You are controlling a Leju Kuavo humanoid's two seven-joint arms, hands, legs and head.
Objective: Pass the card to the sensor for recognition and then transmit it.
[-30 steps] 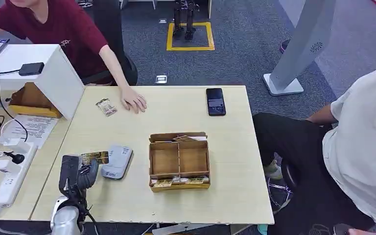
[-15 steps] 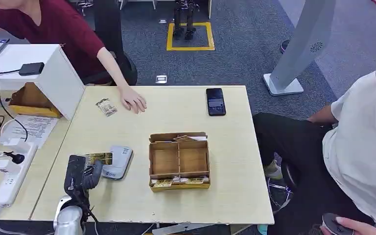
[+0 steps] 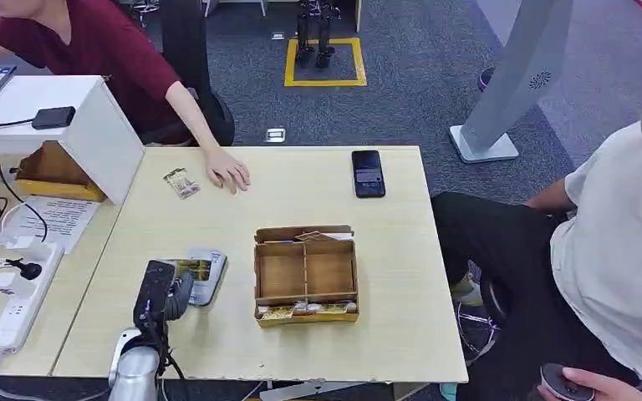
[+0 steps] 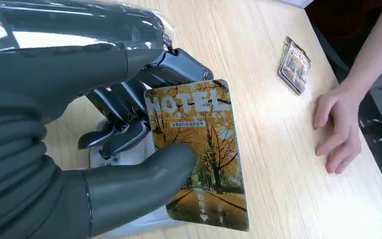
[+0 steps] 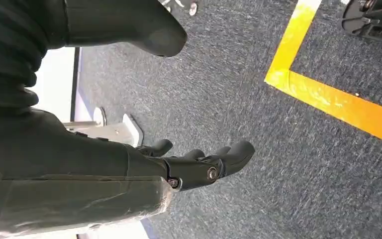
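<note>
Head view, lower left of frame: the left hand grips a hotel card, pinched between thumb and fingers. The card is held just above the grey sensor, covering part of it. In the left wrist view the card shows an autumn-tree print with "HOTEL" lettering; the thumb presses across its face, the darker fingers behind it, a pale edge of the sensor visible beneath.

Right wrist view: the right hand hangs over grey carpet beside a yellow floor line, fingers loosely curled and apart, holding nothing.

Centre of the table: a wooden divided box with cards along its near edge. Upper centre: a black phone. Upper left: a person's hand rests flat on the table, just beside a small card packet. Second person seated at right edge of frame.
</note>
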